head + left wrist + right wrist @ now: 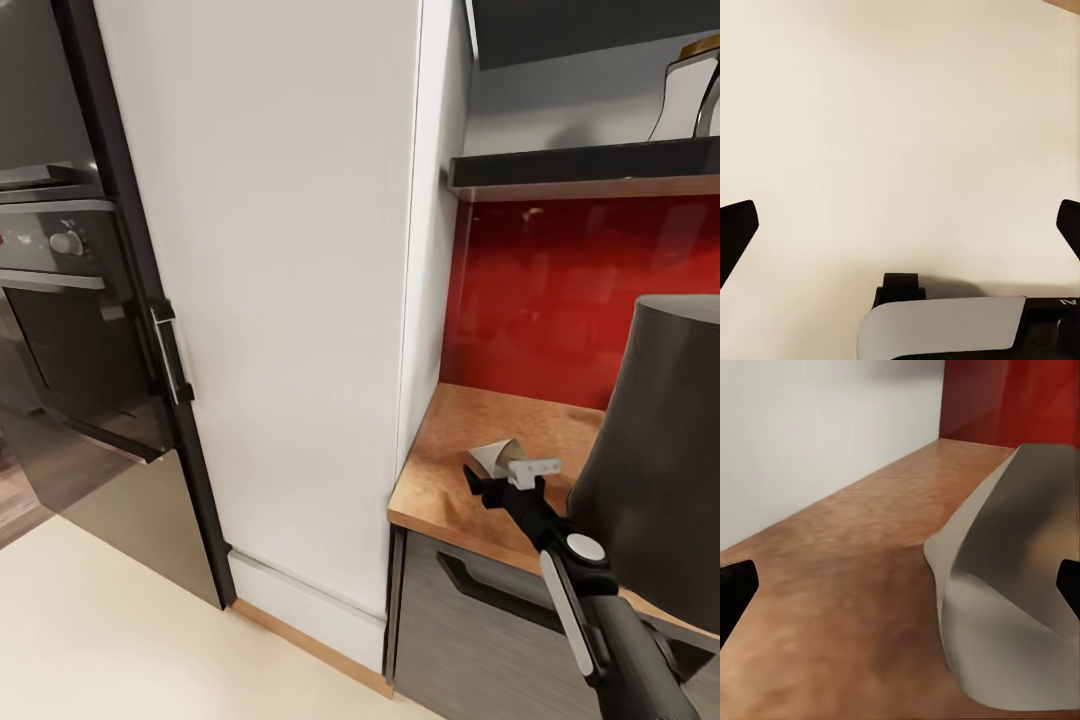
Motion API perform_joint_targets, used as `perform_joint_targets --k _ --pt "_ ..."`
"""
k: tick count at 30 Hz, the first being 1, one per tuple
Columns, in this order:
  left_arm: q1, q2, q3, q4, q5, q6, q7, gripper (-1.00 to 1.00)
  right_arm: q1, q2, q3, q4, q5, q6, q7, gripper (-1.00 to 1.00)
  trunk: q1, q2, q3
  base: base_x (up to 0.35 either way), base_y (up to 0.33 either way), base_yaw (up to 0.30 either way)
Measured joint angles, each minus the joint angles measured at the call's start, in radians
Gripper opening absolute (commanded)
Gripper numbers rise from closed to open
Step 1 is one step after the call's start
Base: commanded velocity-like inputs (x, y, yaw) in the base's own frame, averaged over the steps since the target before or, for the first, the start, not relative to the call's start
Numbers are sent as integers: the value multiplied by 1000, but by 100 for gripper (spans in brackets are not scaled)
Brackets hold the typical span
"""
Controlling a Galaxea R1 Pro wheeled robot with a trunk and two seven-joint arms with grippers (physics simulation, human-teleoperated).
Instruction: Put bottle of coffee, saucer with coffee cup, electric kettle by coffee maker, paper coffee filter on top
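In the head view, the right gripper point(500, 478) is reaching over the left end of the kitchen countertop point(450, 470), and the paper coffee filter point(497, 457) is lying on the wood surface right at its fingertips, near the red back wall point(570, 290). The tall dark coffee maker point(655, 470) is standing just beside the arm on its right, and the kitchen shelf point(590, 170) is hanging above, beside a tall white cabinet point(300, 300) with a dark oven point(70, 320) further left. In the left wrist view, the left gripper point(900, 225) is hanging over the pale floor point(900, 112) with its fingers wide apart and nothing between them. In the right wrist view, the right gripper's two dark fingertips point(736, 592) are standing far apart (at both edges of the picture), and the filter is resting on the countertop between them, closer to one finger; I cannot tell if it is touching that finger, and it is not gripped.
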Motion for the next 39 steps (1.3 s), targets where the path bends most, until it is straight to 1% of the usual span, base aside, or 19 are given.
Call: perform_joint_targets --k 5,18,19,23,27,28,39 --pt "0 0 0 0 0 0 0 100 0 0 0 22 0 -21 -27 100 0 0 0 0 0 0" --pt "0 -1 0 0 0 0 0 100 0 1 0 16 1 -15 -22 100 0 0 0 0 0 0" --pt "0 -2 0 0 0 0 0 100 -6 6 -1 10 1 -10 -16 100 0 0 0 0 0 0" --pt "1 -9 0 1 0 0 0 100 -28 28 0 -11 -3 13 -39 100 0 0 0 0 0 0" --pt "1 -10 0 1 0 0 0 100 -49 51 0 -15 -3 35 -61 100 0 0 0 0 0 0" --pt "1 -10 0 1 0 0 0 100 -53 63 -1 -15 -3 74 -151 100 0 0 0 0 0 0" --pt "1 -11 0 1 0 0 0 100 -68 67 -3 5 -2 79 -161 100 0 0 0 0 0 0"
